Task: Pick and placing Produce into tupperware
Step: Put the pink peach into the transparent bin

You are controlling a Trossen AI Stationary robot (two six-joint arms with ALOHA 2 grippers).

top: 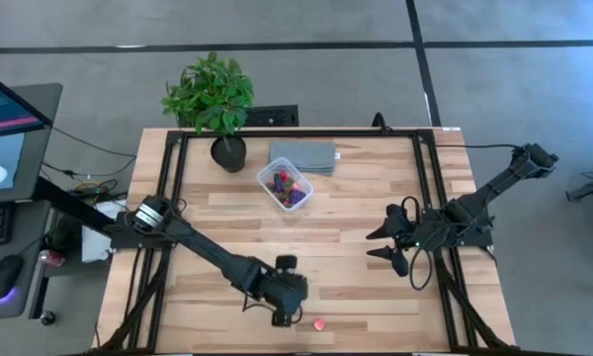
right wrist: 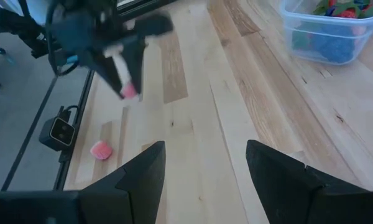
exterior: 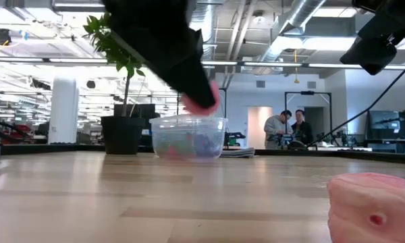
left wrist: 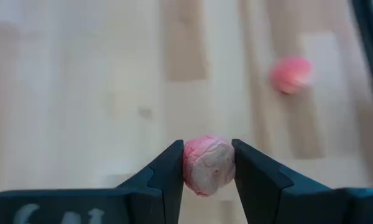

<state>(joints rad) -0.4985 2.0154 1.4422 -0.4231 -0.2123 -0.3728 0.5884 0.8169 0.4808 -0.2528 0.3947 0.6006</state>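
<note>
Left gripper point(left wrist: 208, 163) at the table's point(top: 356, 213) 6 o'clock edge, clamped on a pale pink fruit piece point(left wrist: 208, 164), lifted clear. Second pink piece point(top: 319, 323) just beside at 3 o'clock. Tupperware point(top: 285, 186) at 12 o'clock, holding fruit. Right gripper point(right wrist: 202, 162) spread wide, empty, at 3 o'clock.

An open-plan lab or tech office: exposed silver ducts point(exterior: 304, 17) and strip lights run overhead, two people point(exterior: 289, 128) stand talking far back, a monitor point(top: 5, 124) with keyboard and mouse sits beside the wooden bench point(top: 346, 213), over grey tiled flooring.
</note>
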